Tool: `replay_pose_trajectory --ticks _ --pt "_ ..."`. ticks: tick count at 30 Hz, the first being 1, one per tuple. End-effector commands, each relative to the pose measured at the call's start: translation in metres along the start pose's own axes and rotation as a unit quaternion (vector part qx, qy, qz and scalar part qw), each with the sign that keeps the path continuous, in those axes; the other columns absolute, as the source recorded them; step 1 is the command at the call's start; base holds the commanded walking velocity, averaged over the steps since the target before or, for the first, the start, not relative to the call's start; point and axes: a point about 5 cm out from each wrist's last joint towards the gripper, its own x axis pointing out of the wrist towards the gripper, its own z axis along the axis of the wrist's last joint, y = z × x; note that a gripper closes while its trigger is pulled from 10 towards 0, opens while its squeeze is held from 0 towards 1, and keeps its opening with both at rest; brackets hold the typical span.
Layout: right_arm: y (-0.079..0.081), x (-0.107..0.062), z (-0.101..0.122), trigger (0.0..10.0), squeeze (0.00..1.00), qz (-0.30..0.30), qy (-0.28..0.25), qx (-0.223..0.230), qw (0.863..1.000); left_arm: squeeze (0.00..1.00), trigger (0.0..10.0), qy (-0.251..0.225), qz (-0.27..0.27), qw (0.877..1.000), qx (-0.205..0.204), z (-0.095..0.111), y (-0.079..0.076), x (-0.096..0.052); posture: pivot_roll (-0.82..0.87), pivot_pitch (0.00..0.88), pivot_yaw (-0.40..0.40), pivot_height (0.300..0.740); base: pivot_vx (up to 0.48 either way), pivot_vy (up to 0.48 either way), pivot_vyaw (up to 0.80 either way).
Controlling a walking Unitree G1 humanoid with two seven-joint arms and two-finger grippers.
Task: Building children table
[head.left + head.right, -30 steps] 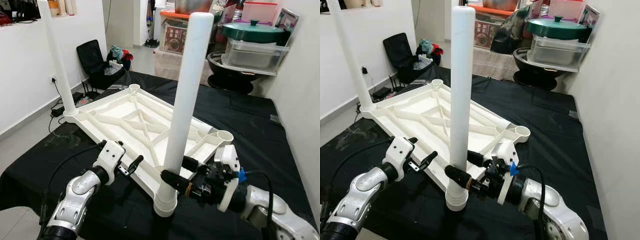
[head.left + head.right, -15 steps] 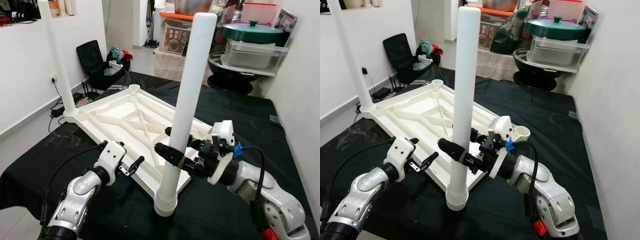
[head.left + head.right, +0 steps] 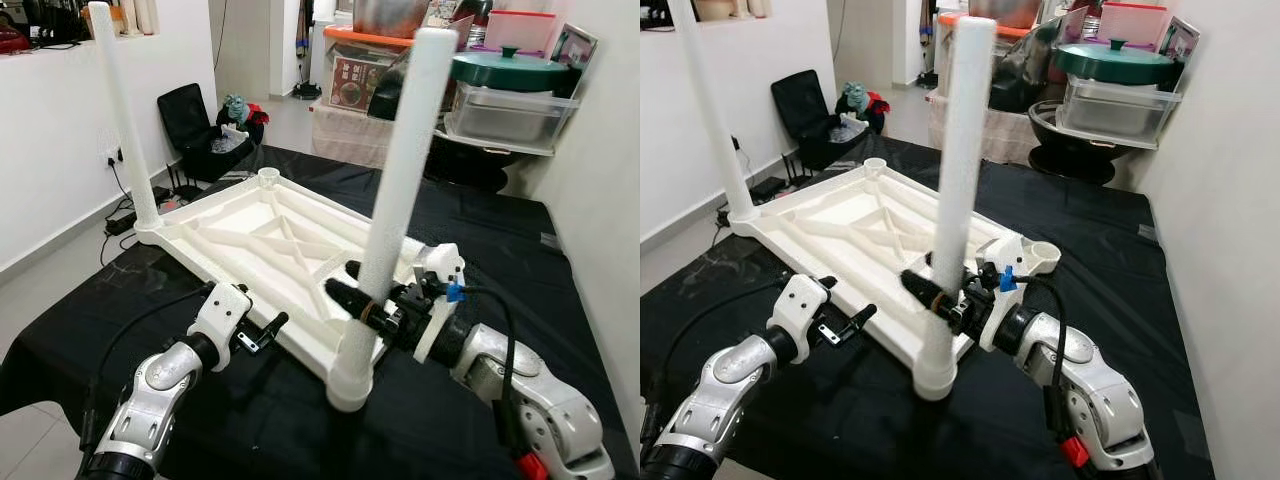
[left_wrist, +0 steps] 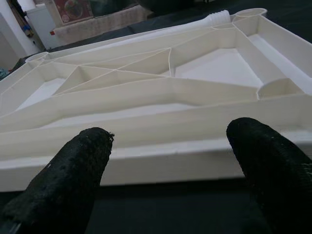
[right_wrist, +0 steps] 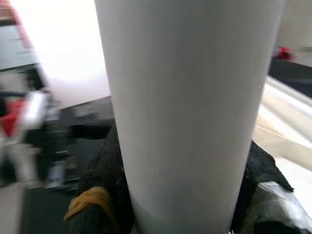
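A white plastic tabletop [image 3: 262, 235] lies upside down on the black-covered table. One white leg [image 3: 122, 115] stands upright in its far left corner. My right gripper [image 3: 346, 284] is shut on a second white leg [image 3: 398, 190], low on its shaft. This leg leans to the right, with its wide foot [image 3: 350, 374] at the tabletop's near corner. In the right wrist view the leg [image 5: 190, 107] sits between both black fingers [image 5: 100, 192]. My left gripper [image 3: 266, 330] hovers open just before the tabletop's front edge [image 4: 161, 163], holding nothing.
Empty leg sockets show at the back corner [image 3: 268, 177] and the right corner [image 3: 1043, 256]. A black bag [image 3: 195, 125] sits on the floor to the left. Storage bins and a green-lidded pot [image 3: 505, 62] stand behind. A white wall runs along the right.
My right gripper has slid higher up the leg and tilted it right, its foot still at the tabletop's near corner; the leg now leans more. The left gripper has barely moved.
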Motion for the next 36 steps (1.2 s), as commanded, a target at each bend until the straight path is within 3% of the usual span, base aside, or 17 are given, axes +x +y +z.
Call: replay_pose_trajectory --ticks 1,10,16,17,18,19,20,23,24,26,27,28,29,30,31,32,36 --pt "-0.017 -0.005 -0.011 0.0 0.00 -0.068 0.033 0.010 0.997 0.00 10.0 0.007 -0.004 1.000 -0.002 -0.004 -0.003 0.000 0.02 0.000 -0.081 0.740 0.000 0.000 0.00" --pt "-0.018 -0.004 -0.006 0.0 0.00 -0.086 0.004 0.011 0.996 0.00 10.0 0.006 -0.006 1.000 -0.001 -0.003 -0.004 0.002 0.02 0.000 -0.079 0.740 0.000 0.000 0.00" --pt "-0.031 -0.003 -0.012 0.0 0.00 -0.168 0.031 0.002 0.985 0.00 10.0 0.006 -0.004 1.000 0.000 -0.003 -0.004 0.002 0.02 0.000 -0.083 0.740 0.000 0.000 0.00" --pt "-0.041 -0.007 -0.016 0.0 0.00 -0.235 0.048 0.000 0.971 0.00 10.0 0.006 -0.003 1.000 0.000 -0.003 -0.003 0.001 0.02 0.000 -0.084 0.740 0.000 0.000 0.00" --pt "-0.054 -0.015 -0.019 0.0 0.00 -0.330 0.063 -0.001 0.942 0.00 10.0 0.007 -0.001 1.000 0.001 -0.003 -0.003 0.001 0.02 0.000 -0.084 0.740 0.000 0.000 0.00" --pt "-0.054 -0.015 -0.019 0.0 0.00 -0.330 0.063 -0.001 0.942 0.00 10.0 0.007 -0.001 1.000 0.001 -0.003 -0.003 0.001 0.02 0.000 -0.084 0.740 0.000 0.000 0.00" --pt "-0.062 -0.025 -0.021 0.0 0.00 -0.410 0.066 0.000 0.909 0.00 10.0 0.008 0.002 1.000 0.001 -0.004 -0.002 0.001 0.02 0.000 -0.083 0.740 0.000 0.000 0.00" --pt "-0.062 -0.025 -0.021 0.0 0.00 -0.410 0.066 0.000 0.909 0.00 10.0 0.008 0.002 1.000 0.001 -0.004 -0.002 0.001 0.02 0.000 -0.083 0.740 0.000 0.000 0.00" --pt "-0.062 -0.039 -0.024 0.0 0.00 -0.488 0.063 0.007 0.870 0.00 10.0 0.009 0.005 1.000 0.001 -0.004 -0.002 0.001 0.02 0.000 -0.078 0.740 0.000 0.000 0.00" --pt "-0.062 -0.039 -0.024 0.0 0.00 -0.488 0.063 0.007 0.870 0.00 10.0 0.009 0.005 1.000 0.001 -0.004 -0.002 0.001 0.02 0.000 -0.078 0.740 0.000 0.000 0.00" --pt "-0.057 -0.050 -0.028 0.0 0.00 -0.544 0.058 0.012 0.837 0.00 10.0 0.009 0.007 1.000 0.001 -0.004 -0.002 0.002 0.01 0.000 -0.071 0.740 0.000 0.000 0.00" --pt "-0.057 -0.050 -0.028 0.0 0.00 -0.544 0.058 0.012 0.837 0.00 10.0 0.009 0.007 1.000 0.001 -0.004 -0.002 0.002 0.01 0.000 -0.071 0.740 0.000 0.000 0.00" --pt "-0.052 -0.058 -0.031 0.0 0.00 -0.579 0.054 0.017 0.813 0.00 10.0 0.010 0.008 1.000 0.001 -0.004 -0.002 0.002 0.01 0.000 -0.069 0.740 0.000 0.000 0.00" --pt "-0.052 -0.058 -0.031 0.0 0.00 -0.579 0.054 0.017 0.813 0.00 10.0 0.010 0.008 1.000 0.001 -0.004 -0.002 0.002 0.01 0.000 -0.069 0.740 0.000 0.000 0.00" --pt "-0.047 -0.062 -0.033 0.0 0.00 -0.598 0.053 0.019 0.800 0.00 10.0 0.009 0.008 1.000 0.002 -0.004 -0.003 0.003 0.01 0.000 -0.067 0.740 0.000 0.000 0.00" --pt "-0.042 -0.055 -0.035 10.0 0.00 -0.579 0.059 0.019 0.813 0.00 10.0 0.010 0.009 1.000 0.002 -0.004 -0.003 0.004 0.01 0.000 -0.064 0.740 0.000 0.000 0.00" --pt "-0.038 -0.046 -0.030 10.0 0.00 -0.546 0.048 0.010 0.837 0.00 10.0 0.011 0.009 1.000 0.002 -0.004 -0.003 0.004 0.01 0.000 -0.066 0.740 0.000 0.000 0.00"
